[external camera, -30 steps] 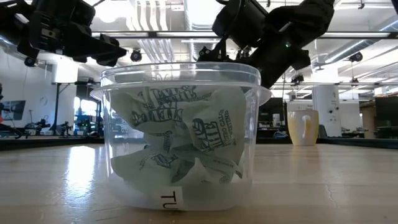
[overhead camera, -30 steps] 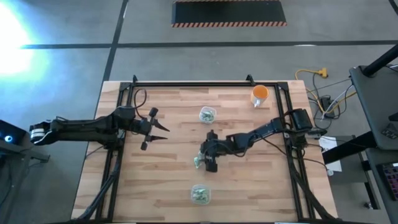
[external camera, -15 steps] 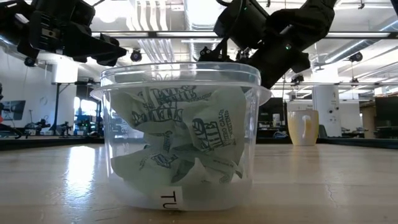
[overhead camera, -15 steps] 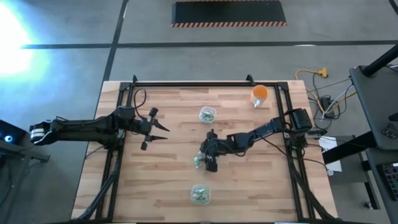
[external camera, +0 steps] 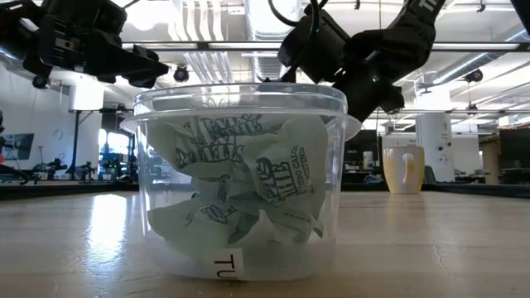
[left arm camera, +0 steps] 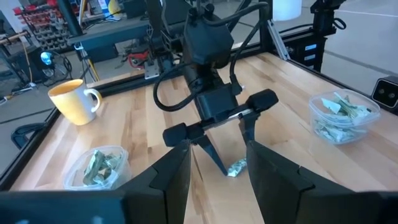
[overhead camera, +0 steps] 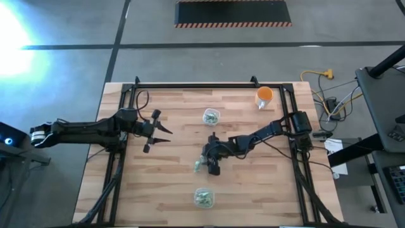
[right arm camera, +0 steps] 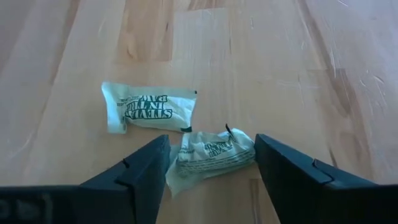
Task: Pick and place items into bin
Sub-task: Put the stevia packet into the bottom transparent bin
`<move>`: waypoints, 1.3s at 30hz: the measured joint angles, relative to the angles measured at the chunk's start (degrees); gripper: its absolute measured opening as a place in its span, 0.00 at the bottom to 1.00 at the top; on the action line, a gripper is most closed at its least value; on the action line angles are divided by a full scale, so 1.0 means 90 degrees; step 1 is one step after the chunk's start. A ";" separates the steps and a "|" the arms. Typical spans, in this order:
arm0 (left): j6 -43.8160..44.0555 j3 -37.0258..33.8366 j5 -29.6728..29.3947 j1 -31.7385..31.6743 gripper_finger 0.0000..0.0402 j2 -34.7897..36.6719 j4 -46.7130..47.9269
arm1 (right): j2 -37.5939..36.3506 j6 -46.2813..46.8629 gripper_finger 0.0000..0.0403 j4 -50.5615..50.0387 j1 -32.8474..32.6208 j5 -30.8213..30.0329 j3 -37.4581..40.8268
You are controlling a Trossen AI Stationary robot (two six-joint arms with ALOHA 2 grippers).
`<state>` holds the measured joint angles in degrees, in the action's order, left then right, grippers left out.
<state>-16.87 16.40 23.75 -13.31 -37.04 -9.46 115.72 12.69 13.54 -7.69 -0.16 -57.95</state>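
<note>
1. We count one butcher-block table (overhead camera: 164, 190) and two dark arms.
2. Two clear tubs (overhead camera: 211, 116) (overhead camera: 204, 197) of packets and one orange mug (overhead camera: 265, 96).
3. Right gripper (right arm camera: 210, 163) spread low at mid-table; left gripper (overhead camera: 159, 131) spread, idle.
4. Two loose packets lie mid-table: a flat packet (right arm camera: 149, 107), long axis across the fingers, and a crumpled packet (right arm camera: 211, 152) between them.

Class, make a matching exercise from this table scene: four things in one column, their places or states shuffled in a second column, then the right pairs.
1. mug
2. right pincer
3. left pincer
4. flat packet

A. open around a crumpled packet
B. lying alone on the wood
C. far corner of the table
D. open, empty, waiting at the left side

Pairs: 1-C, 2-A, 3-D, 4-B
</note>
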 joint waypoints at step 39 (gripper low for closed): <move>-0.0002 -0.0017 0.0000 0.0001 0.35 -0.0005 -0.0014 | -0.1147 -0.0791 0.08 -0.0603 -0.0515 -0.0044 0.0022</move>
<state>-16.88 16.25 23.75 -13.30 -37.08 -9.58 105.40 5.57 8.11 -12.33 -0.56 -57.76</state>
